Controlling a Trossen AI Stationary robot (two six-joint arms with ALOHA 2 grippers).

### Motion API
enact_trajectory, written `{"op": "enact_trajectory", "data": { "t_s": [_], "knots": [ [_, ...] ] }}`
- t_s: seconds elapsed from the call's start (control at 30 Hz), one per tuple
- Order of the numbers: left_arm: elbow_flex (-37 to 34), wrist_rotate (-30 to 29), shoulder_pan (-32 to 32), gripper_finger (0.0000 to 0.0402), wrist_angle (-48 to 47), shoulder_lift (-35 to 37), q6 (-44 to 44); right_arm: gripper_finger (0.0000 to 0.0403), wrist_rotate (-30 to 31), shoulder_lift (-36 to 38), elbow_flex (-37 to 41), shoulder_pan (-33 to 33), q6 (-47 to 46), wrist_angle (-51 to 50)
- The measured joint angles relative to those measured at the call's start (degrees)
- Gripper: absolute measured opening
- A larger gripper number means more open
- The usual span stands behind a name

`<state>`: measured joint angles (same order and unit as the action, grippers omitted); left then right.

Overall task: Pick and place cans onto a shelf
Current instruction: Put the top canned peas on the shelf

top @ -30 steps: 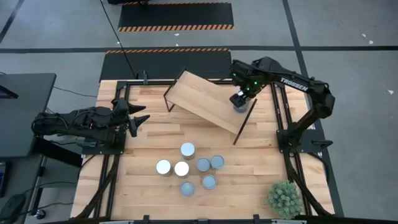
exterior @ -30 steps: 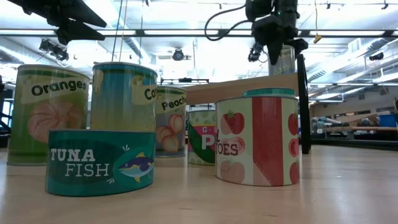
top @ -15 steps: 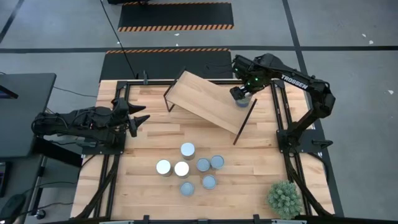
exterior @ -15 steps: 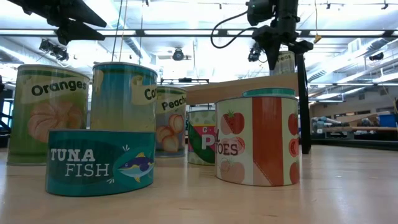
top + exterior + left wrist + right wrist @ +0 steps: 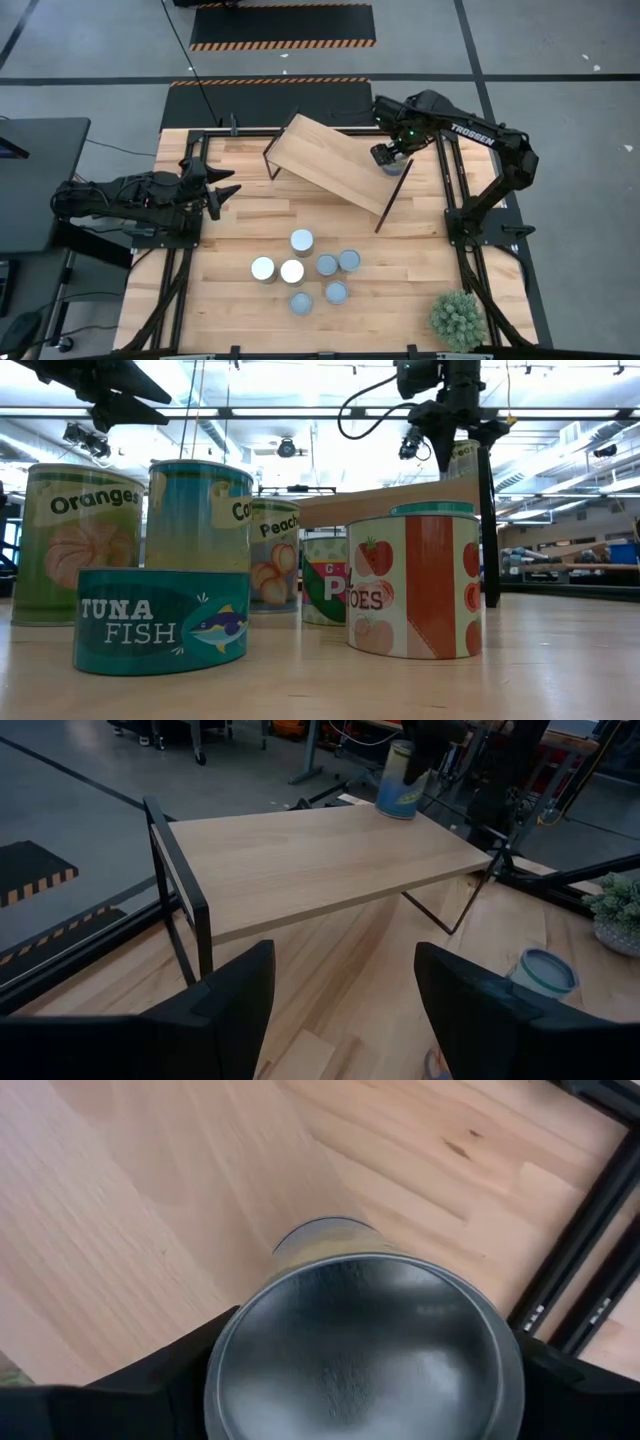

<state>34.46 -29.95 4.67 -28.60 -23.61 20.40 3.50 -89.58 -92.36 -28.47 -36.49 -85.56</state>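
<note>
In the upper right of the high view, the right pincer (image 5: 389, 158) grips a can (image 5: 388, 164) at the right end of the tilted wooden shelf (image 5: 330, 165). Over the last second it has shifted slightly along that end, the can now resting on the board or just above it (contact is hard to judge). Release looks near. Seven cans (image 5: 301, 269) wait at lower centre of the worktop (image 5: 240, 225). The left pincer (image 5: 222, 193) hangs partly open and empty at left.

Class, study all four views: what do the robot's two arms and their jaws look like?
Both arms are matte black and jointed. The right arm bears white TROSSEN lettering, a small green light and looping black cable. The left arm is black, its lettering unreadable. Each ends in two broad dark fingers.
</note>
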Motion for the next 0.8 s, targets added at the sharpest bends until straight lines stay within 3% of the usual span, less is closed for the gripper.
{"op": "enact_trajectory", "data": {
  "t_s": [0.3,0.6,0.8],
  "knots": [
    [0.0,0.0,0.0,0.0247,0.0,0.0,0.0,0.0327,0.0,0.0,0.0,0.7,0.1,-0.6],
    [0.0,0.0,0.0,0.0247,0.0,0.0,0.0,0.0377,-0.9,0.0,0.0,0.7,0.2,-0.8],
    [0.0,0.0,0.0,0.0247,0.0,0.0,0.0,0.0387,-0.9,0.0,0.0,0.7,0.7,-0.8]
  ]
}}
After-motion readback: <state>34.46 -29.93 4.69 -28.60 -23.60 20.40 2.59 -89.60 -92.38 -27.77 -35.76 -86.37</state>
